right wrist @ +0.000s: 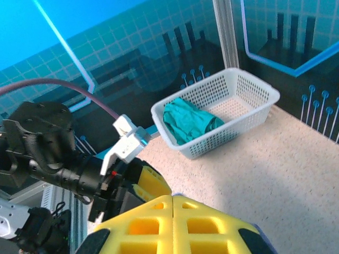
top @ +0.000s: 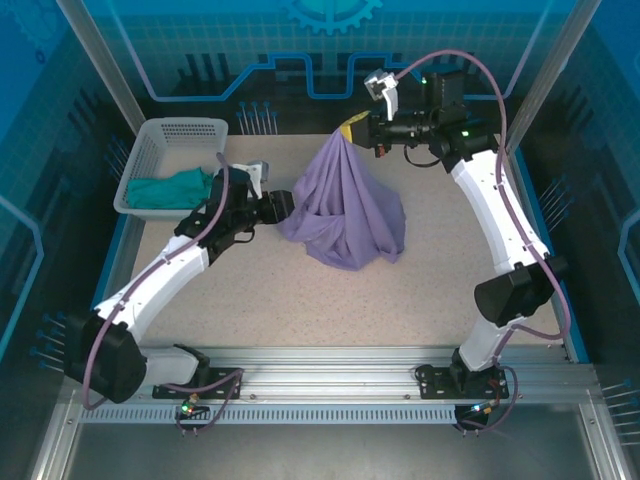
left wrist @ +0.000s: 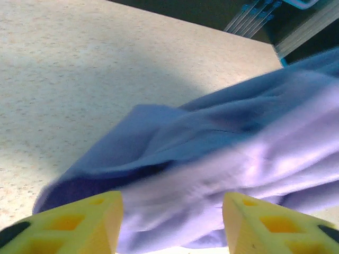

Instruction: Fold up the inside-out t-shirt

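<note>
While the right gripper (top: 353, 131) is pinching the peak of the inside-out t-shirt (top: 345, 215), the cloth is hanging from it like a tent. The lower edge is spreading on the table (top: 400, 300), slightly toward 12 o'clock from centre in top view. Right jaws are sitting fully closed on that peak. In right wrist view the two yellow fingers (right wrist: 156, 206) are pressing flat together, no gap btwn them. Grip point is sitting at 12 o'clock of the shirt, raised off the tabletop.

Left gripper (top: 282, 205) is sitting raised off the tabletop at 9 o'clock of the shirt, beside the hanging cloth's side. In left wrist view its fingers (left wrist: 87, 222) are standing well apart, w/ a blurred lavender fold lying in the gap. It's not clamping anything; can't tell if the pads are touching cloth. Shirt (left wrist: 238, 153) is lying toward 3 o'clock in that view, bare table (left wrist: 79, 69) toward 10 o'clock.

White mesh basket (top: 185, 127) is sitting at the table's 10 o'clock corner w/ a teal-green garment (top: 165, 190) bunched inside. Basket is standing apart from the shirt, w/ the left arm reaching past just beside it. Right wrist cam is also catching basket (right wrist: 254, 114) & garment (right wrist: 188, 121) toward 1 o'clock.
</note>
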### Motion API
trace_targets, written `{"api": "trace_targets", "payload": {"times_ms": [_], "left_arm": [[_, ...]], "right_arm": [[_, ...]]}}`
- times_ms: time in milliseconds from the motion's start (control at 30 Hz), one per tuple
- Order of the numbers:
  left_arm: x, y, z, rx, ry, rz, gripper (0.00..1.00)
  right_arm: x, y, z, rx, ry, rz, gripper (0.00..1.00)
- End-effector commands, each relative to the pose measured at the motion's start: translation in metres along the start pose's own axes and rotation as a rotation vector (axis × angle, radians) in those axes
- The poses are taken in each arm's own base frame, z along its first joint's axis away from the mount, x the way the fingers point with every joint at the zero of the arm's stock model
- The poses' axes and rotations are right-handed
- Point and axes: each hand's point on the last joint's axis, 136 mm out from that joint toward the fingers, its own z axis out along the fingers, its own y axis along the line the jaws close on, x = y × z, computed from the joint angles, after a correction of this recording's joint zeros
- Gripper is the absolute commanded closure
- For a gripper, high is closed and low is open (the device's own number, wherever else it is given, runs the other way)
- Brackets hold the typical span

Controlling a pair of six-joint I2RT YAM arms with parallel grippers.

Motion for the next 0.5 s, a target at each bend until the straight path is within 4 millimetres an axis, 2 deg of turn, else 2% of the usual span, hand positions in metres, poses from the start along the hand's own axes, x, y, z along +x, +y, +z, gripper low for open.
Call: {"api": "trace_targets", "payload": {"times_ms": [0, 100, 367, 467], "left_arm": [[-0.007, -0.048, -0.018, 0.157, -0.086, 0.186, 0.33], [0.005, -0.066, -0.014, 0.214, -0.063, 0.266, 0.25], [0.002, -0.052, 0.023, 0.104, -0.006, 0.340, 0.20], [0.000, -0.053, 0.037, 0.101, 0.015, 0.352, 0.27]], "right_arm": [[-0.008, 0.022, -0.005, -0.068, -0.001, -0.043, 1.00], [-0.007, 0.022, -0.002, -0.075, 0.006, -0.040, 1.00], [-0.002, 0.024, -0.002, -0.086, 0.025, -0.041, 1.00], [0.001, 0.024, -0.001, -0.095, 0.033, -0.040, 1.00]]}}
